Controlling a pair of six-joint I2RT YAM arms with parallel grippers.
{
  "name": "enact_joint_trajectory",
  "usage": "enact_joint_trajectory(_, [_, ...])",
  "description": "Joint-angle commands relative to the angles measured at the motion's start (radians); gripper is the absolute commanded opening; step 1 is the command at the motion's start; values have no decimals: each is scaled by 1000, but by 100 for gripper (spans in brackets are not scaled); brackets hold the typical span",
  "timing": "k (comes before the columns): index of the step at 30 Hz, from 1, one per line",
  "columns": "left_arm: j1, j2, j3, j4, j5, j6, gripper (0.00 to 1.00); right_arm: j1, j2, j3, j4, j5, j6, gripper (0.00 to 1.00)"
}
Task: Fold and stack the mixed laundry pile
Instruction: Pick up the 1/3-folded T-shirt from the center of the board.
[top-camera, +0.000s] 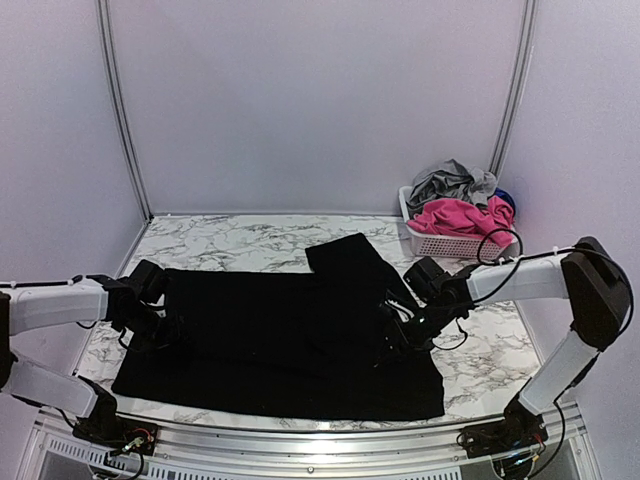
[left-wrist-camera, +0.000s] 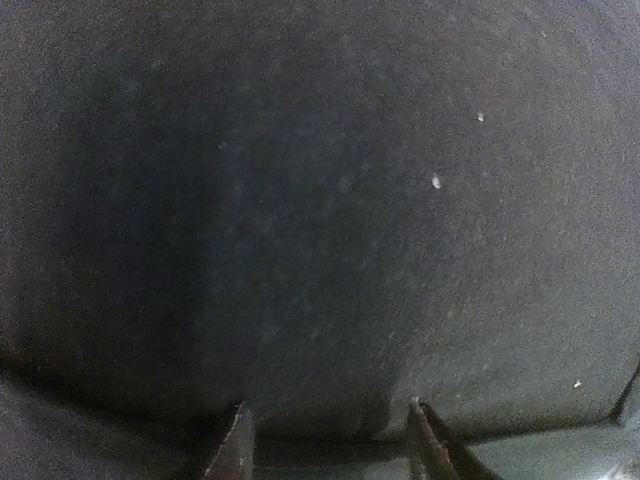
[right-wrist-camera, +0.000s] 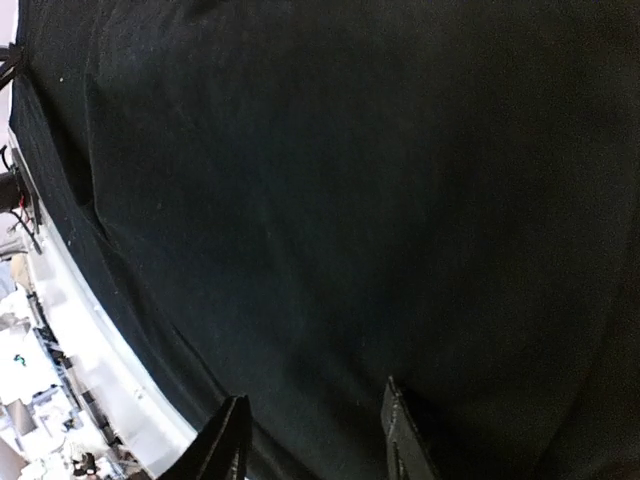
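Observation:
A large black cloth (top-camera: 290, 335) lies spread flat over the marble table (top-camera: 220, 245), with one flap folded up at its back right. My left gripper (top-camera: 167, 330) rests low on the cloth's left edge. In the left wrist view its jaws (left-wrist-camera: 332, 442) stand apart, and black fabric (left-wrist-camera: 320, 200) fills the frame and runs between them. My right gripper (top-camera: 393, 328) is down on the cloth's right part. Its jaws (right-wrist-camera: 315, 437) are also apart over the dark fabric (right-wrist-camera: 350, 180), holding nothing. The rest of the laundry pile sits at the back right: a grey garment (top-camera: 450, 182), a bright pink piece (top-camera: 460, 215) and a dark blue piece (top-camera: 505, 200).
A white lattice basket (top-camera: 445, 246) holds those garments at the back right corner. The table's white front rail (right-wrist-camera: 110, 370) runs close beside the cloth's near hem. White walls enclose the table at the back and on both sides.

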Motion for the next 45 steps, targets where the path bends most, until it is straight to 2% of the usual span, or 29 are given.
enact_joint_trajectory(1, [13,-79,59,-125,5,27,69,-46,-43,104,-78,23,1,48])
enact_joint_trajectory(5, [64,23,276,-141,-2,100,80,-178,84,388,-106,112,-70,48])
enact_joint_trajectory(12, [246,300,583,-144,25,202,82,-248,405,856,-164,305,-117,47])
enact_joint_trajectory(17, [323,441,755,-141,39,256,82,-245,608,1104,-193,344,-129,46])
enact_joint_trajectory(22, [368,541,850,-141,47,271,79,-245,734,1246,-221,426,-162,46])
enact_joint_trajectory(26, [371,585,888,-141,20,291,79,-244,794,1289,-231,499,-195,47])
enact_joint_trajectory(34, [371,651,916,-146,-21,337,77,-206,896,1336,-252,492,-233,45])
enact_joint_trajectory(38, [412,662,918,-146,-9,335,76,-190,963,1382,-295,492,-238,33])
enact_joint_trajectory(40, [417,664,919,-145,-2,340,74,-194,987,1407,-305,498,-241,18])
enact_joint_trajectory(41, [420,667,921,-144,-3,346,74,-201,996,1422,-304,498,-240,6])
enact_joint_trajectory(42, [423,670,921,-143,-3,357,74,-209,1004,1444,-304,501,-238,0])
enact_joint_trajectory(45, [441,699,920,-137,32,398,75,-248,1034,1538,-299,508,-224,0])
